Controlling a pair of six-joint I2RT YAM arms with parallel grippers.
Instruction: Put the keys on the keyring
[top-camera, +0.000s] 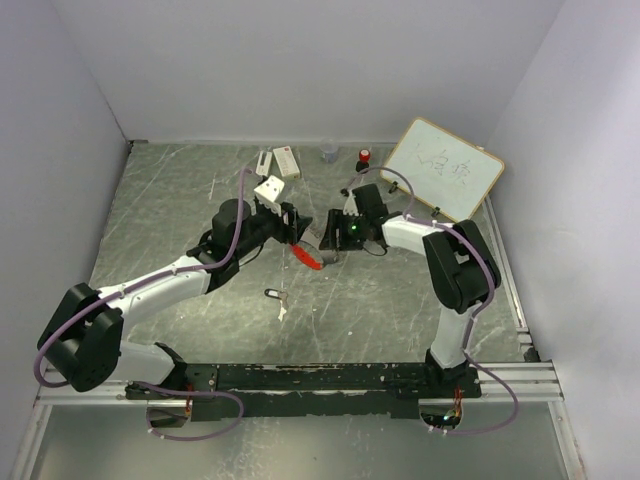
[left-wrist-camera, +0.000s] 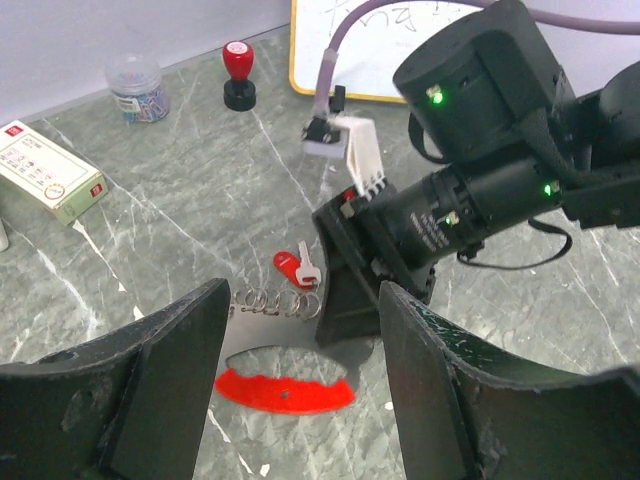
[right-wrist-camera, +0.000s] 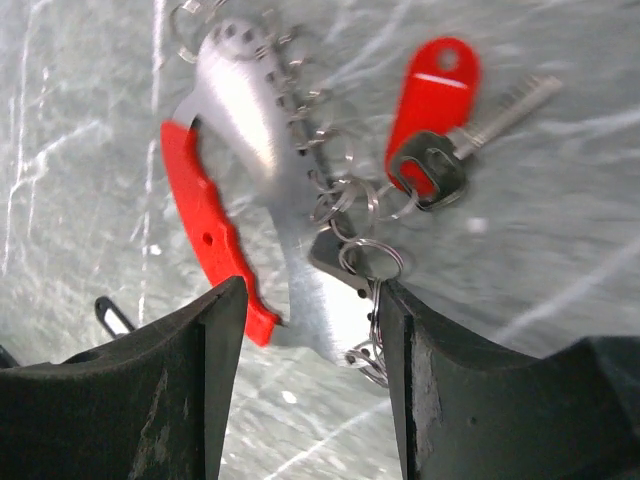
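The left gripper (left-wrist-camera: 300, 290) was seen open at the curved red-and-silver keyring (left-wrist-camera: 285, 392); the right gripper (right-wrist-camera: 310, 290) was open too, not clamping it.

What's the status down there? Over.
Left gripper and right gripper open over keyring. Red-tagged key beside it; black key apart on table. Nothing blocking.

In your right wrist view the keyring (right-wrist-camera: 250, 170) and the red-tagged key (right-wrist-camera: 432, 95) are smeared by blur, but the dark piece under that key's tag is its black head. The keyring's near end drops between the fingers of the right gripper (right-wrist-camera: 312, 295), but it is not pinched. From above, only a red sliver of the keyring shows. The whiteboard (left-wrist-camera: 420, 35) is cut off at the top of the left wrist view.
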